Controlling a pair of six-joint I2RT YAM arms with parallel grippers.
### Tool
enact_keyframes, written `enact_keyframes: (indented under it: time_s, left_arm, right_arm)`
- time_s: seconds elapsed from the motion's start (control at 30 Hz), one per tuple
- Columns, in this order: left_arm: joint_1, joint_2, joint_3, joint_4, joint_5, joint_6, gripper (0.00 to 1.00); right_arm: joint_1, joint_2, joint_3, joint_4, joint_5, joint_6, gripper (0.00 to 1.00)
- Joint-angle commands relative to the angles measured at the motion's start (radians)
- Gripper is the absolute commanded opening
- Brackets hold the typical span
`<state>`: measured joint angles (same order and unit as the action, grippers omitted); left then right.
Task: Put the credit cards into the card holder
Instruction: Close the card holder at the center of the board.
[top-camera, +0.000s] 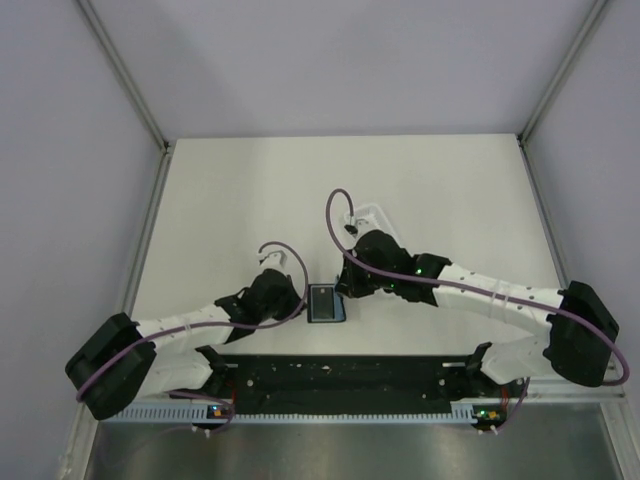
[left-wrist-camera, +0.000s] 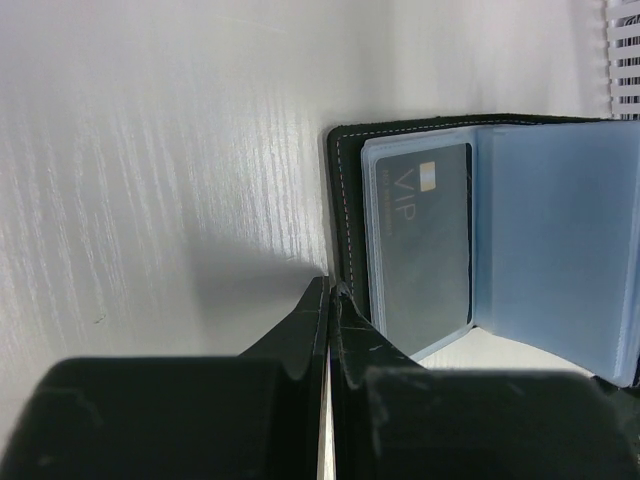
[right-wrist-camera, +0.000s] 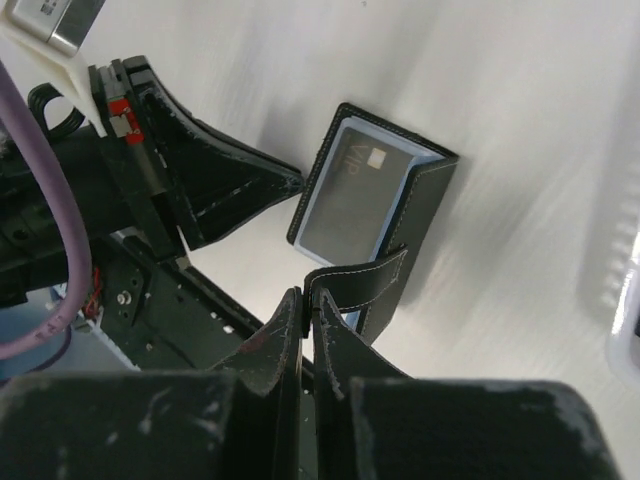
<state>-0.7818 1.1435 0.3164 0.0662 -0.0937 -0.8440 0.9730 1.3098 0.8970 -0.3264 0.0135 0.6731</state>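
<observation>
The card holder lies open on the table between my two grippers. A dark card marked VIP sits inside its clear blue-grey sleeve; it also shows in the right wrist view. My left gripper is shut, its tips resting at the black stitched left edge of the holder. My right gripper is shut on the holder's black strap and holds the right cover raised. No other card shows.
A white ribbed tray lies just beyond the holder, partly behind the right arm in the top view. The black base rail runs along the near edge. The left gripper's fingers are close to the right gripper.
</observation>
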Motion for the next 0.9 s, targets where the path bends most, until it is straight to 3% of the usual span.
enact_keyframes:
  time_s: [0.0,0.37,0.87]
  left_arm:
    - [-0.016,0.004,-0.045,-0.013,0.018,-0.015,0.00]
    - [-0.031,0.009,-0.069,0.029,0.037,-0.035,0.00]
    - [-0.056,-0.005,-0.082,0.032,0.034,-0.059,0.00]
  right_arm:
    - [0.006,0.020,-0.038,0.196,-0.136,0.008,0.00]
    - [0.006,0.002,-0.153,0.383,-0.179,0.059,0.00]
    - [0.001,0.009,-0.207,0.460,-0.172,0.092,0.00]
